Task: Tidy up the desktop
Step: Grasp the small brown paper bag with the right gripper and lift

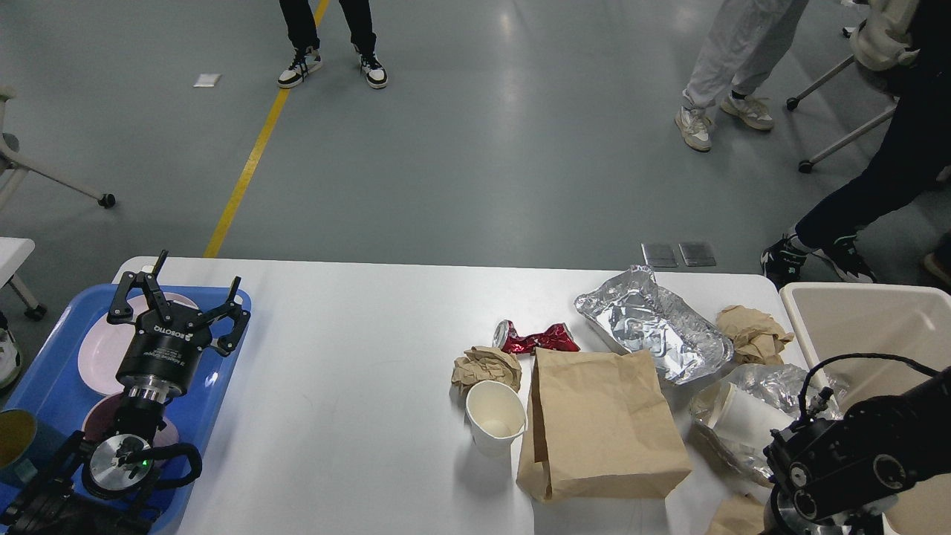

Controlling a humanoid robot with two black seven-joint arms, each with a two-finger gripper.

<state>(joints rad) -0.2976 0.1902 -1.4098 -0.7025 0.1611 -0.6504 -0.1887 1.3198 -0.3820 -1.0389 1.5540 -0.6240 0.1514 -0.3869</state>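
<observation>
The white desktop [356, 386] carries litter on its right half: a flat brown paper bag [602, 423], an upright paper cup [494, 417], a crumpled paper ball [487, 365], a crushed red can [536, 338], a foil tray [650, 327], another paper wad [750, 334], and a tipped white cup [747, 425] on crinkled clear plastic. My left gripper [178, 296] hovers open and empty over the blue tray [44, 386]. My right arm [854, 461] sits at the bottom right, its gripper below the frame edge. A corner of a second brown bag [735, 516] shows beside it.
Pink plates [100, 349] and a yellow-lined cup [11, 442] lie in the blue tray. A beige bin [869, 327] stands off the desktop's right end. People stand on the grey floor beyond the far edge.
</observation>
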